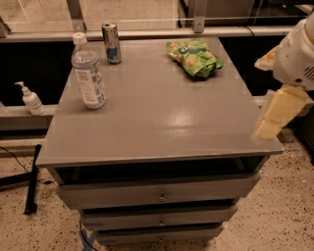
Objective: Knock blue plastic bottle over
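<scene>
While hanging with the gripper (267, 125) off the right edge of the bench (162, 122), fully open, must reach well left: blue plastic bottle (88, 73) upright near the left rim, can (112, 43) just behind.

I read this as an office or lab workspace, not a home. A grey drawer cabinet (159, 196) with a plain worktop (162, 127) stands on speckled terrazzo flooring (279, 220), backed by metal-framed glass partitions (142, 13). A pump dispenser (32, 100) sits on the ledge (12, 112) at left. My end effector (269, 125) hangs just off the worktop's right edge.
</scene>
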Robot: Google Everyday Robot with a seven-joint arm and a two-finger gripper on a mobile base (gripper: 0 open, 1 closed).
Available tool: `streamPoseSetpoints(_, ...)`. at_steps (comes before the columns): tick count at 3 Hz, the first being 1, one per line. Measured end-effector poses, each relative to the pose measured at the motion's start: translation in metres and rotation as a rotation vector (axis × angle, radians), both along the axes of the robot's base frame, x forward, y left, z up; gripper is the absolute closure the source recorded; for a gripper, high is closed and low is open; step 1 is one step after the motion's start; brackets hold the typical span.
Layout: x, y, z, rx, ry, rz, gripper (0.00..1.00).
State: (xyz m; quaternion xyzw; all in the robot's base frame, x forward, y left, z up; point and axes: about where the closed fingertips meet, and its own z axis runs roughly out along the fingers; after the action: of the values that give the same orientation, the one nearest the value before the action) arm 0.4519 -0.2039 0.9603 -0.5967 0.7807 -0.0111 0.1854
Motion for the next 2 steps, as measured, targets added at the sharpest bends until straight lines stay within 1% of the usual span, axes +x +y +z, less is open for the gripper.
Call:
streamPoseSetpoints(1, 0.036, 0.042, -0.036, 0.128, -0.019, -0.004, 0.00)
streamPoseSetpoints(2, 0.074, 0.095, -0.066, 0.248, -0.047, -0.016, 0.00)
